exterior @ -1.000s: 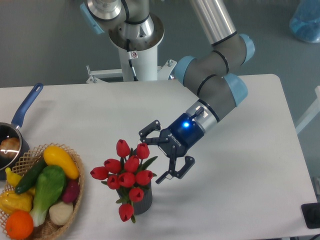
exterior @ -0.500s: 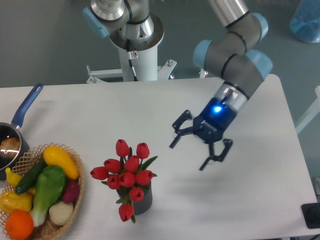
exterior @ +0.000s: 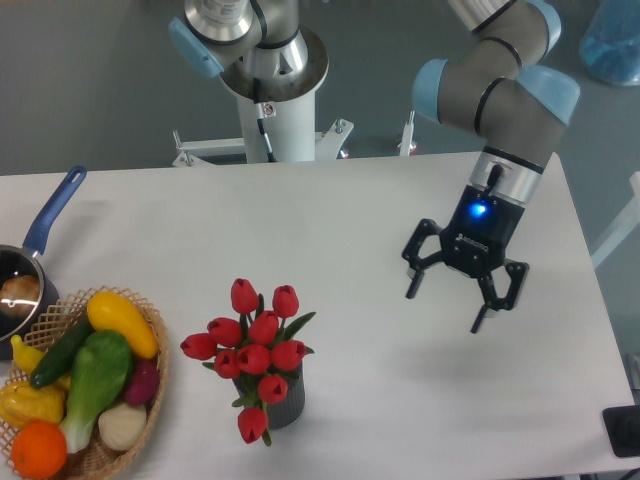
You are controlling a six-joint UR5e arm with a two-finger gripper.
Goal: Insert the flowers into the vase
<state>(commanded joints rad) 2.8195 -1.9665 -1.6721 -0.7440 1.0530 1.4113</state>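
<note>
Flowers (exterior: 255, 350) sitting in vase (exterior: 285, 402), gripper (exterior: 460, 296) hanging far right w/ jaws released; top-heavy bunch risking tipping.

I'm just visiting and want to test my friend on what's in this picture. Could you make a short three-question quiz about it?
1. True or false: the flowers are standing in the vase.
2. What is the gripper holding?
A. a tulip
B. nothing
C. the saucepan
3. Fill in: the basket of toy vegetables sits to the camera's ____ of the vase.

Key:
1. True. The stems go down into the dark vase and the red buds spread above its mouth.
2. B. Its fingers are spread apart, over bare table, well away from the flowers.
3. Left.
</note>
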